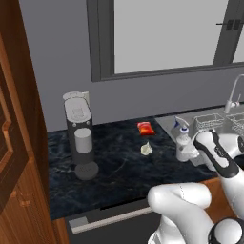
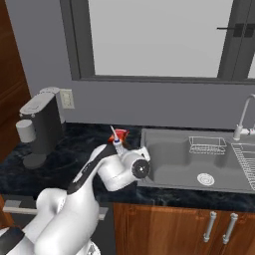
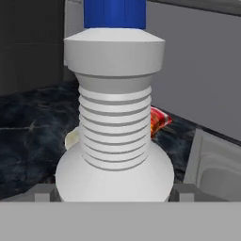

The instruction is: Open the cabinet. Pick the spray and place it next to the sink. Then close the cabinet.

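The spray bottle [image 1: 181,143] stands upright on the dark marble surface [image 1: 114,167] just left of the sink [image 2: 189,164]. The end effector [image 3: 114,194] brackets its base, fingers [image 3: 44,193] spread wide on either side; whether they press it cannot be told.

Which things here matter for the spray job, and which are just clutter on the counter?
Job:
- spray, upright on the counter by the sink
- claw, fingers either side of the spray's base
- cabinet, at the left edge

Just lying about:
- coffee machine
- red packet
- small pale item
- faucet
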Robot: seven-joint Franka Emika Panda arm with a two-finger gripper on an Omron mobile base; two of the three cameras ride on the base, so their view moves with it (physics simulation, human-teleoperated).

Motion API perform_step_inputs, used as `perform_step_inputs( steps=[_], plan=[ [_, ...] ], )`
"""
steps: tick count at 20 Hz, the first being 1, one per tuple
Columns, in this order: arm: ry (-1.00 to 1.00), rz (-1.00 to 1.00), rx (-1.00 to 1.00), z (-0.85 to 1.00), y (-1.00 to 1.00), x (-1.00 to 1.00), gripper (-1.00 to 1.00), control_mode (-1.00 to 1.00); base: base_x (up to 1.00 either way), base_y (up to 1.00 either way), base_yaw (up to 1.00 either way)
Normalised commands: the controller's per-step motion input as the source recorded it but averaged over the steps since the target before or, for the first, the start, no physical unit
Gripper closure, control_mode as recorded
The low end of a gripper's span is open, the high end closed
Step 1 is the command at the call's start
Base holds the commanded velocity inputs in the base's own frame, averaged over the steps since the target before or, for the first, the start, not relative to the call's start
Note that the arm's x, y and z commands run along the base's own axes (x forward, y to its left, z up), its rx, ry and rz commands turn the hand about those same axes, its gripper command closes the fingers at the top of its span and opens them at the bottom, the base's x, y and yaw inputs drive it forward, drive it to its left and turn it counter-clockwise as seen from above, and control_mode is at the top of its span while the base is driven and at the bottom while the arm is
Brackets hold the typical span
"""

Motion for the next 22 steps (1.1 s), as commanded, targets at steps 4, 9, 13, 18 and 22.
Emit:
perform_step_inputs(
  steps=[4,9,13,18,22],
  plan=[
    [0.00,0.02,0.00,-0.41,-0.01,0.00,1.00,-1.00,0.00,0.00,0.00],
    [0.04,0.00,0.00,-0.43,0.00,0.03,1.00,-1.00,0.00,0.00,0.00],
    [0.05,0.01,0.00,-0.40,0.00,0.03,1.00,-1.00,0.00,0.00,0.00],
    [0.04,0.04,0.00,-0.34,0.00,0.00,-1.00,-1.00,0.00,0.00,0.00],
    [0.04,0.02,0.00,0.01,0.00,0.00,-1.00,-1.00,0.00,0.00,0.00]
  ],
)
